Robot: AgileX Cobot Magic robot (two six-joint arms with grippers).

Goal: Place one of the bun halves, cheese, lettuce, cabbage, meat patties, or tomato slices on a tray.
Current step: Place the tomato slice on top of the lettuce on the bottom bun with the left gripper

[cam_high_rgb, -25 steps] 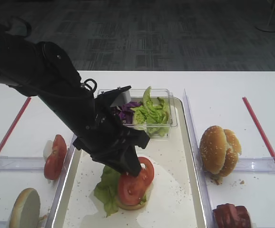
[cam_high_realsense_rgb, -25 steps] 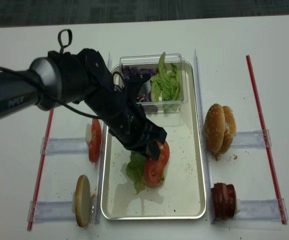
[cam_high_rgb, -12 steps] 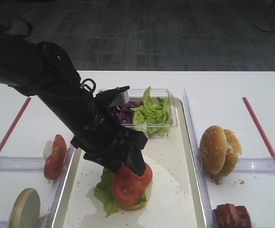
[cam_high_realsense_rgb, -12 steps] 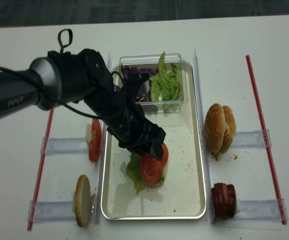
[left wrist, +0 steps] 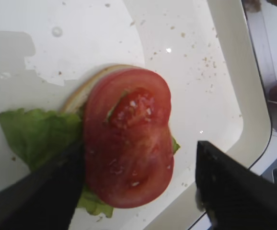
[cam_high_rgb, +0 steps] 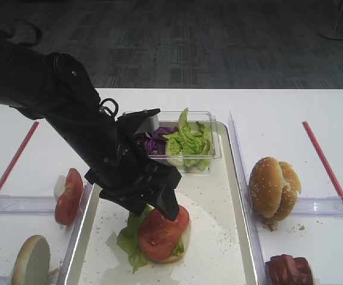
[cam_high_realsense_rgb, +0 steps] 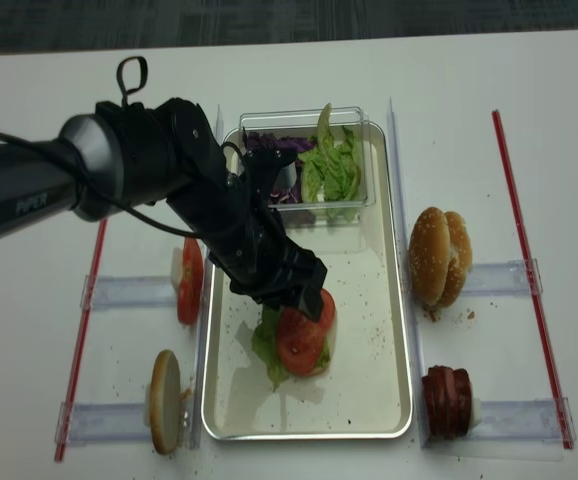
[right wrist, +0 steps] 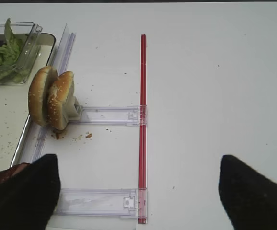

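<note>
A tomato slice (left wrist: 129, 143) lies flat on lettuce (left wrist: 38, 134) and a bun half (left wrist: 81, 93) in the metal tray (cam_high_realsense_rgb: 406, 330). Just above that slice (cam_high_rgb: 159, 231) my left gripper (left wrist: 138, 163) hangs open, its fingers either side and off it; it also shows from above (cam_high_realsense_rgb: 294, 290). More tomato slices (cam_high_realsense_rgb: 190, 280) stand in the left holder. My right gripper (right wrist: 138, 191) is open over bare table beside a red strip (right wrist: 143, 96), holding nothing. Cheese is out of view.
A clear tub at the tray's far end holds lettuce (cam_high_realsense_rgb: 331, 165) and cabbage (cam_high_realsense_rgb: 269, 143). Bun halves (cam_high_realsense_rgb: 439, 257) and meat patties (cam_high_realsense_rgb: 447, 402) stand in holders right of the tray. Another bun half (cam_high_realsense_rgb: 164, 400) stands at the near left.
My left gripper has opened and let go of the tomato slice. The slice was tilted between the fingers and now lies flat on the stack. The gripper has moved down slightly.
</note>
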